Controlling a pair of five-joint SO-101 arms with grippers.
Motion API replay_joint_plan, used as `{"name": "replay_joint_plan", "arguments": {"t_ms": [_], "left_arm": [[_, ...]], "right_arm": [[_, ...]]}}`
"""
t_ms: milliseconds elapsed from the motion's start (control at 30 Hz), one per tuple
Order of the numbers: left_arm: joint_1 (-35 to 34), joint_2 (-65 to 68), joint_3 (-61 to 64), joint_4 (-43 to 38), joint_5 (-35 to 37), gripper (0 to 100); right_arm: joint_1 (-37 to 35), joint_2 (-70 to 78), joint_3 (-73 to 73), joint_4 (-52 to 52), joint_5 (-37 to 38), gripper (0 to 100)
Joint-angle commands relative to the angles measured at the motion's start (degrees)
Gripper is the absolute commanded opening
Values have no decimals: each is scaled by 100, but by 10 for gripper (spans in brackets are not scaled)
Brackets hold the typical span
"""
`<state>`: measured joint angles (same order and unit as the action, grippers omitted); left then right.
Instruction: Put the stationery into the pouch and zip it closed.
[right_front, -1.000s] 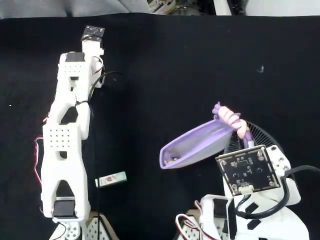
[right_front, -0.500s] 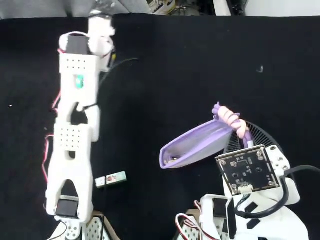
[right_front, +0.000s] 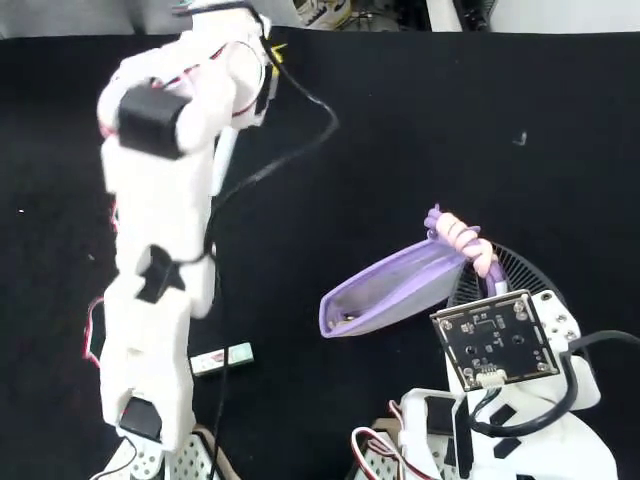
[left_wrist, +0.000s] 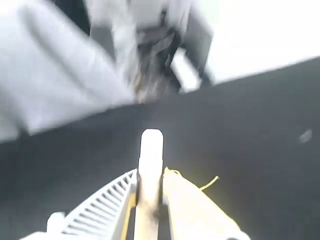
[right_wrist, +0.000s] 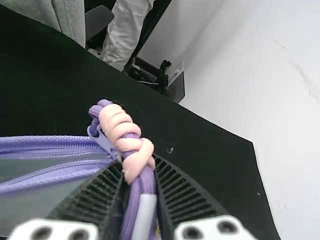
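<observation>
The left arm (right_front: 155, 230) rears up from its flat stretch over the table, elbow toward the camera, lifting what seems a white stick (left_wrist: 151, 145) in the left gripper (left_wrist: 150, 172).

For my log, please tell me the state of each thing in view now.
pouch: unzipped, mouth open.
right gripper: shut on the pouch's end.
left gripper: shut on a white stick.
eraser: lying on the table, outside the pouch.
</observation>
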<state>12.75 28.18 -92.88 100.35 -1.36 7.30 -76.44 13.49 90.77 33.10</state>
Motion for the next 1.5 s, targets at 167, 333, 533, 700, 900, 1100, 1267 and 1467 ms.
{"name": "replay_joint_plan", "arguments": {"t_ms": [167, 333, 533, 700, 900, 1100, 1267, 1467], "left_arm": [[1604, -2752, 1367, 70, 387, 28], [2563, -4123, 2774, -70, 387, 28], [3442, -5143, 3943, -844, 387, 28], [4163, -5653, 5033, -1486, 334, 28], [4303, -6312, 6818, -2778, 325, 28], [4259, -7437, 8708, -4466, 325, 28], [4277, -8334, 10185, -5864, 325, 28], [4303, -8844, 11363, -6699, 325, 28]], "right_arm": [[-62, 136, 22, -88, 70, 11], [-62, 136, 22, -88, 70, 11], [-62, 136, 22, -88, 70, 11], [-62, 136, 22, -88, 70, 11], [-62, 136, 13, -79, 70, 11], [-62, 136, 13, -79, 70, 11], [-70, 136, 22, -79, 70, 11], [-79, 136, 22, -79, 70, 11]]}}
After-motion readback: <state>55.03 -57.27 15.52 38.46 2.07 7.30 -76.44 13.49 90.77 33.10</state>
